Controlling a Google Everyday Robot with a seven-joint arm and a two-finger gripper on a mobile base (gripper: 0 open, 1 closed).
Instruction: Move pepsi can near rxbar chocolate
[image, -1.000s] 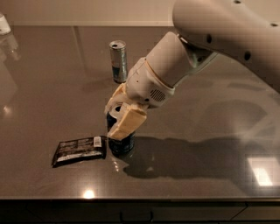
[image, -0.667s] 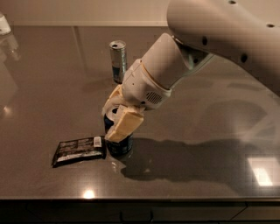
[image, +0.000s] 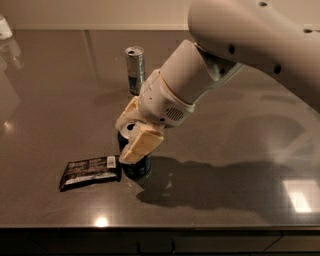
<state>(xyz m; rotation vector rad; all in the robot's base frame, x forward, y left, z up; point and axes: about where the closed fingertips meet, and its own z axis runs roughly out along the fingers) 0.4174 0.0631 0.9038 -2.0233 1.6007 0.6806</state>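
Observation:
The pepsi can is a short dark blue can with a silver top. It stands upright on the dark table, right beside the right end of the rxbar chocolate, a flat black wrapper with white text. My gripper reaches down from the upper right. Its cream fingers sit on either side of the can's top, opening. The front finger hides part of the can's upper side.
A taller slim silver-blue can stands behind, further back on the table. A pale object sits at the far left corner. The table's front edge runs along the bottom. My big white arm fills the upper right.
The arm has shifted slightly to the left. The pepsi can stays beside the wrapper with the gripper still around it.

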